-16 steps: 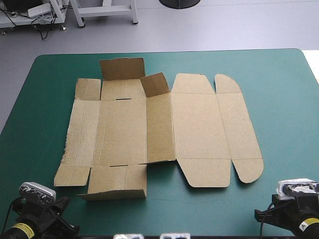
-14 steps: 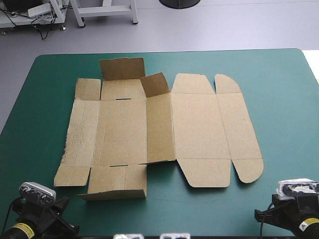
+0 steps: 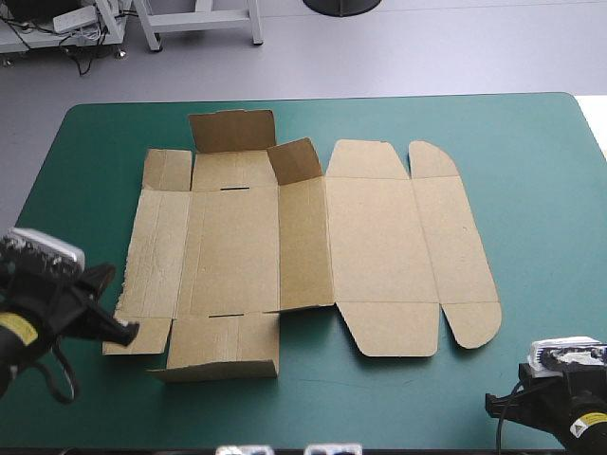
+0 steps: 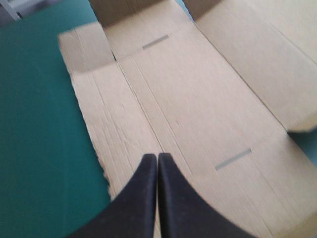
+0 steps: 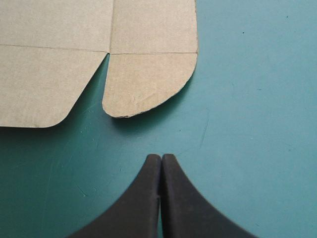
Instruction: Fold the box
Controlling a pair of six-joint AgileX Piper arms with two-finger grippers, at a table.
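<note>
While right gripper (image 5: 162, 156) (lower right) and left gripper (image 4: 157, 156) (lower left, over box (image 3: 313, 246) edge) sit pinched tight, empty, box lies mostly flat mid-frame, two flaps (image 3: 232, 131) raised upper left. Approach step; next likely: open up, lift left wall.

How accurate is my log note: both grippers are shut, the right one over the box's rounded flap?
Both are shut, but the right gripper is over bare teal-green cover, short of the box's rounded flap; the right wrist view shows it.
</note>
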